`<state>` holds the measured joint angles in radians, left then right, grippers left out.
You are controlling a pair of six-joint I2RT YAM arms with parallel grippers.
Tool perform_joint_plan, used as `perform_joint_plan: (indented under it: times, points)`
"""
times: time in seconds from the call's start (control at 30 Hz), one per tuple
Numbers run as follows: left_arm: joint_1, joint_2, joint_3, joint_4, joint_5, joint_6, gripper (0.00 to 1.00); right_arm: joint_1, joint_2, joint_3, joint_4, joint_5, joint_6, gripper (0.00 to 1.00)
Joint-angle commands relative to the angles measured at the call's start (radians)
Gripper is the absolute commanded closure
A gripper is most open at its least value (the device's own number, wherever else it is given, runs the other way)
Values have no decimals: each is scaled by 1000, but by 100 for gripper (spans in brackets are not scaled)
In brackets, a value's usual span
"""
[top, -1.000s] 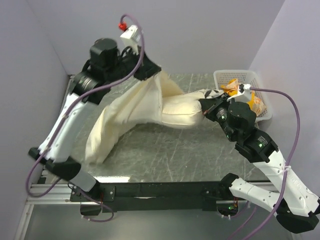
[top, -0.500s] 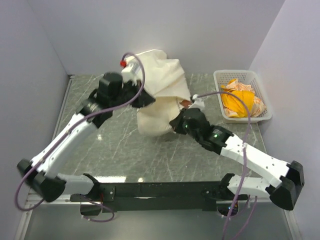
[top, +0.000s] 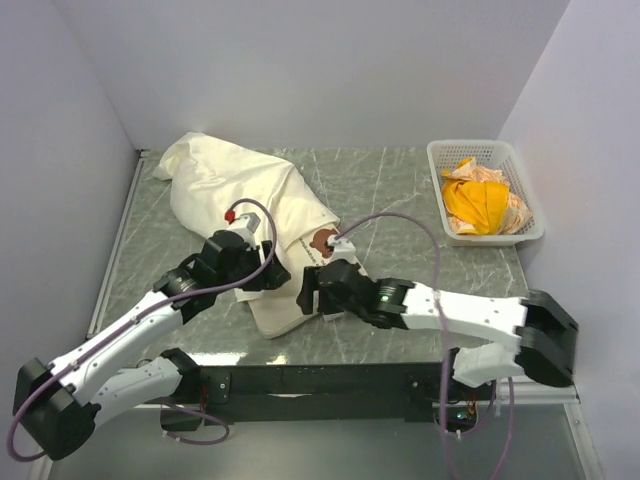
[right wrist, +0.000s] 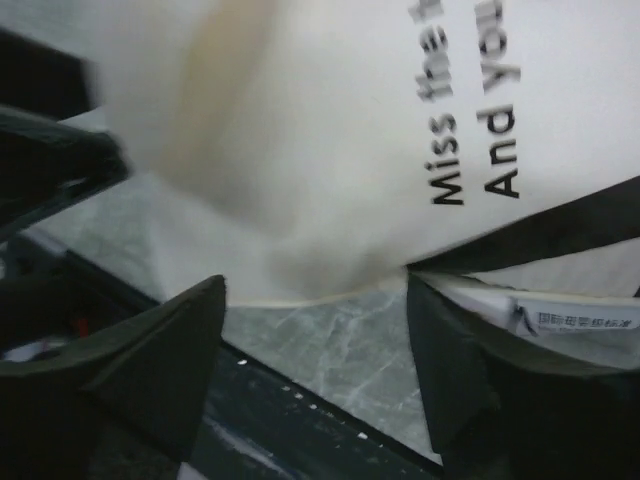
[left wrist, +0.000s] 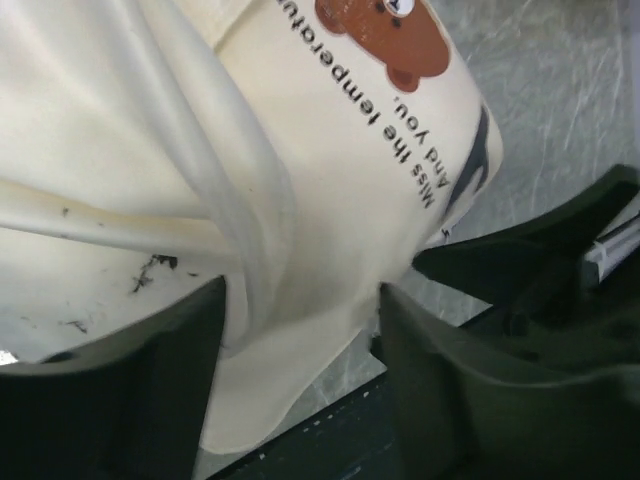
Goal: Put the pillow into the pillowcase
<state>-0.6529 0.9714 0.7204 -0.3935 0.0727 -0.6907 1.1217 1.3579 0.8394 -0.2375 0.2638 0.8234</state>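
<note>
Jaws of the left gripper (left wrist: pixel 300 300) stand open, one finger on either side of the pillowcase's (top: pixel 240 185) near corner. A fold of the cloth touches one finger (left wrist: pixel 130 380), and nothing is pinched.

Pillowcase: lies on the table (top: pixel 400 190), well left of the basket (top: pixel 432 152). It runs from the far corner opposite the basket down toward the near edge and is plump along its length. Its near end bears a brown bear print (left wrist: pixel 385 35) and black lettering.

Pillow: cannot be told apart from the case in the overhead view. A white tag (right wrist: pixel 575 320) shows under the printed hem, on the basket side.

Right gripper (right wrist: pixel 315 290): sits between the case's near end and the basket, jaws open as well. The hem lies just beyond the fingertips, with bare table showing in the gap. Whether the fingers touch the cloth cannot be told.

Basket: holds an orange cloth (top: pixel 480 205).
</note>
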Motion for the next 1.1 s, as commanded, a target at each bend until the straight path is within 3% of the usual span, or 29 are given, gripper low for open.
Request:
perform_joint_plan:
  times: [0.0, 0.07, 0.13, 0.23, 0.3, 0.43, 0.63, 0.73, 1.0, 1.03, 1.07]
  points:
    - [-36, -91, 66, 16, -70, 72, 20, -5, -264, 4, -6, 81, -49, 17]
    - [-57, -99, 122, 1, -70, 132, 13, -10, -354, 9, -63, 138, -59, 12]
    - [-97, -77, 183, -30, -109, 169, 7, -106, -381, 21, -114, 124, -66, 12]
    - [-194, -18, 261, -70, -232, 204, 4, -431, -381, -29, -37, -140, -107, 14]
    - [-258, 24, 295, -80, -270, 212, 3, -566, -300, -14, 12, -242, -144, 15]
    - [-355, 179, 369, -91, -353, 235, 2, -673, -120, 64, 99, -352, -187, 17]
    - [-428, 433, 431, -31, -430, 319, 1, -712, 144, 106, 210, -458, -172, 20]
    - [-462, 570, 470, -44, -598, 353, 1, -712, 187, 73, 260, -494, -133, 21]
    - [-493, 751, 403, 76, -801, 340, 1, -715, 196, 44, 265, -488, -138, 21]
    - [-493, 766, 401, 67, -871, 326, 2, -715, 201, 49, 259, -485, -144, 21]
    - [-488, 779, 399, 58, -892, 315, 17, -714, 205, 53, 257, -485, -148, 21]
